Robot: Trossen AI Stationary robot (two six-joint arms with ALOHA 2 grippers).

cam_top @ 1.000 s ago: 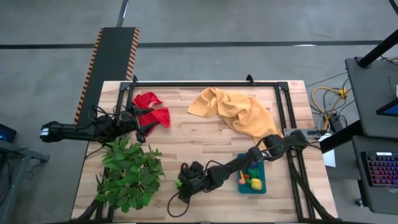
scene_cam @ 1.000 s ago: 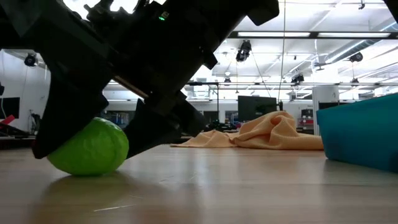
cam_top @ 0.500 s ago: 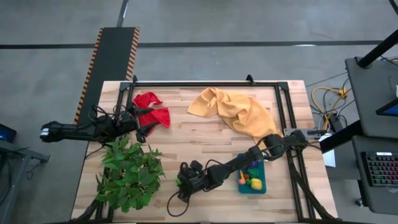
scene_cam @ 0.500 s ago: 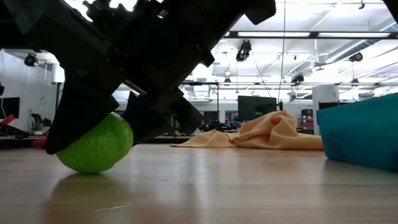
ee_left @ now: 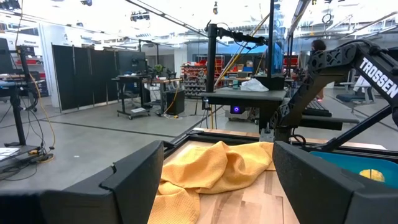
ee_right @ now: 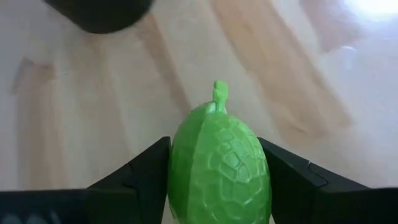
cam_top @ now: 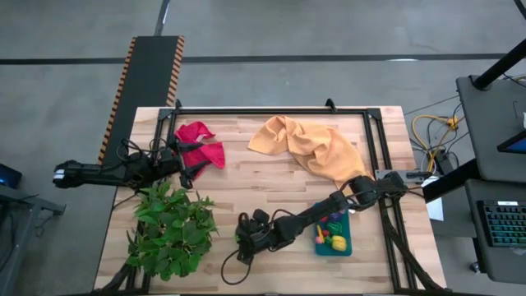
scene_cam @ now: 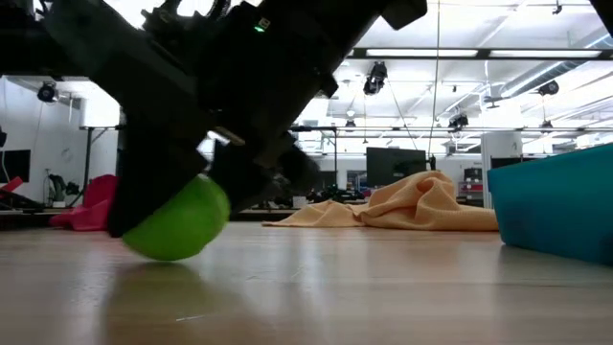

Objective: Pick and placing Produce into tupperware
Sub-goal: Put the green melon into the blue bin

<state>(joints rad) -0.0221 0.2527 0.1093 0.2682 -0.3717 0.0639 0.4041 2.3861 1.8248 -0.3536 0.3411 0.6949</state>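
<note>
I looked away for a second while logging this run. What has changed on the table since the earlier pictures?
The right gripper, shut on the lime green fruit, has tipped it and begun lifting it, carrying it a little toward the teal tupperware. In the low view only the fruit's bottom edge is near the wood. The left gripper, both cloths and the plant stayed put.

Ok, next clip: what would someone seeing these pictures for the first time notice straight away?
Most striking is the right gripper near the table's front middle, shut on a lime green fruit and holding it just above the wood. To its right sits the teal tupperware, already holding bright produce. The big leafy plant fills the front left corner, and the left gripper waits open beside the red cloth.
</note>
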